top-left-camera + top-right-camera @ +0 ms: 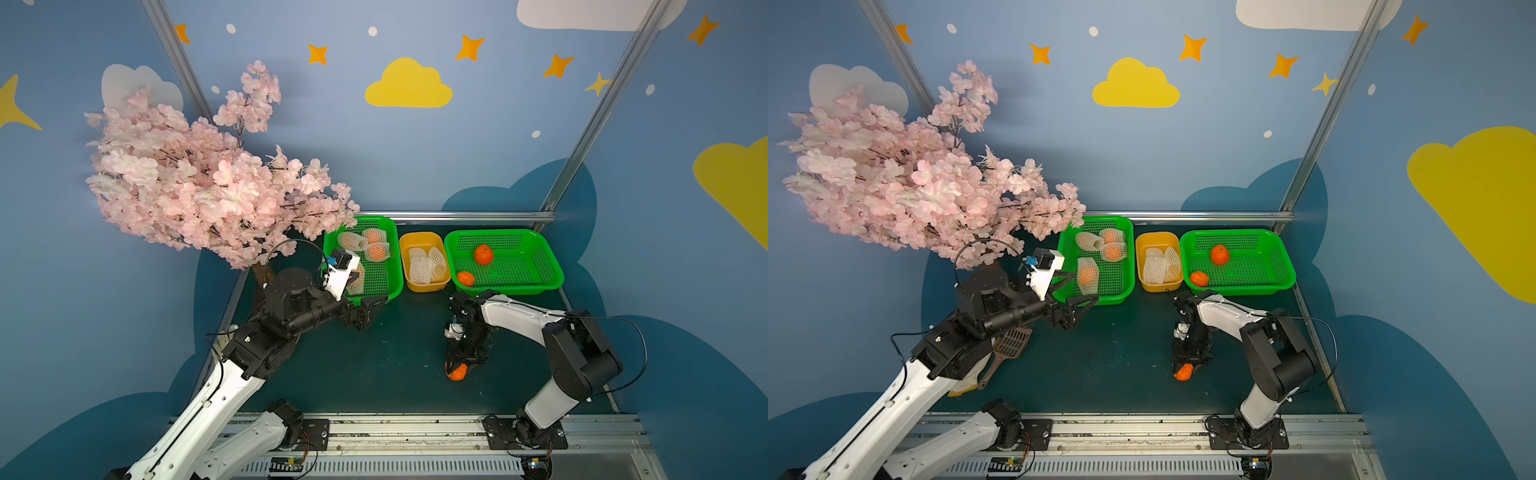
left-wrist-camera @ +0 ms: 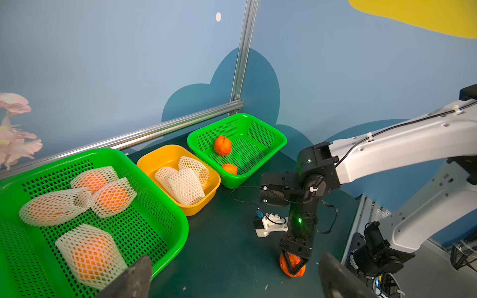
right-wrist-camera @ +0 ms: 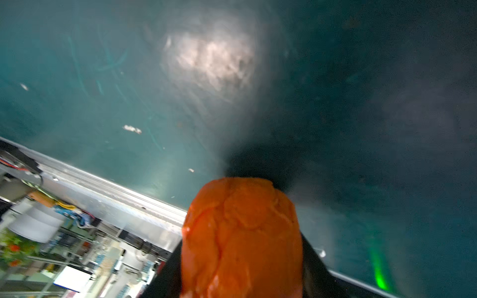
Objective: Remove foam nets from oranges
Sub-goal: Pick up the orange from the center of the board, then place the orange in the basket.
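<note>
Nearest my right wrist lens is the bare orange [image 3: 241, 237]. It fills the gap between the right fingers [image 2: 292, 261], which press against both its flanks. I read that as a grasp, with the fruit resting on the dark surface [image 1: 374, 365]. The skin looks creased and soft, and that view is smeared, so I cannot tell how deep the hold goes. My worry is that a shallow pinch on a round, yielding fruit could let it squirt out on the lift and roll away across the surface.

Further out, the left fingers [image 1: 365, 311] are spread wide with nothing between them, just short of the near rim of the green basket [image 2: 178, 214]. Beyond their tips lie the netted oranges [image 2: 90, 254]. If I go in low, a fingertip could hook that rim or the perforated floor and drag the basket. A pinch on loose foam may also lift fruit and sleeve together.

Beyond the right fingers sits the yellow tub [image 2: 147, 161], holding the empty foam nets [image 2: 180, 183]. Past it is the far green basket [image 2: 281, 139] with two stripped oranges [image 2: 222, 145]. Carrying low towards it risks clipping a wall, and releasing high risks a bounce out.
</note>
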`<state>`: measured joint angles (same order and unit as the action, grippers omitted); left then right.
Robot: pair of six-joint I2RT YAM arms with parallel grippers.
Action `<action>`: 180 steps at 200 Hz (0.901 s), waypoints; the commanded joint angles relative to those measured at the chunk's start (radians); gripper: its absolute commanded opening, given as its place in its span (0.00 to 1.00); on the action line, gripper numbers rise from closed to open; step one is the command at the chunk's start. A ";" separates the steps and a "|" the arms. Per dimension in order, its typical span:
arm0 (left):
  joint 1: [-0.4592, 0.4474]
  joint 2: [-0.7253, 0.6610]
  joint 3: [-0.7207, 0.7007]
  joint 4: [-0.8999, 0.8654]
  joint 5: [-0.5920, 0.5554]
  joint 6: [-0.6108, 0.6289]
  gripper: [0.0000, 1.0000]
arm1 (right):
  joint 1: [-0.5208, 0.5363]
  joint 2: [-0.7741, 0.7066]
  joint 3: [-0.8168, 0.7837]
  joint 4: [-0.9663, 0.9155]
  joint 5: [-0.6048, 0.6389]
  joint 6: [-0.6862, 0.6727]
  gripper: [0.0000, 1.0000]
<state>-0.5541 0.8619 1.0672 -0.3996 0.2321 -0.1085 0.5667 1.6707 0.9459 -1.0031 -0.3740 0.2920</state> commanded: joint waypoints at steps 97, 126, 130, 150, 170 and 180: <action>0.003 0.028 0.028 0.006 -0.027 0.030 0.99 | -0.196 -0.047 0.391 -0.232 -0.033 -0.098 0.40; 0.003 0.043 0.032 0.020 -0.019 0.029 0.99 | -0.323 -0.015 0.562 -0.298 -0.031 -0.156 0.41; 0.004 0.045 0.032 0.022 -0.020 0.030 0.99 | -0.341 -0.005 0.586 -0.305 -0.029 -0.163 0.41; 0.004 0.058 0.036 0.027 -0.013 0.025 0.99 | -0.422 0.067 0.721 -0.342 -0.018 -0.201 0.42; 0.004 0.069 0.037 0.025 -0.016 0.016 0.99 | -0.485 0.161 0.867 -0.370 -0.021 -0.217 0.45; 0.004 0.074 0.037 0.024 -0.015 0.008 0.99 | -0.506 0.216 0.951 -0.388 -0.022 -0.222 0.45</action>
<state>-0.5518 0.9279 1.0775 -0.3946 0.2089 -0.0940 0.1051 1.7767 1.7660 -1.3098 -0.3996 0.1162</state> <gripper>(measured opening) 0.994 0.456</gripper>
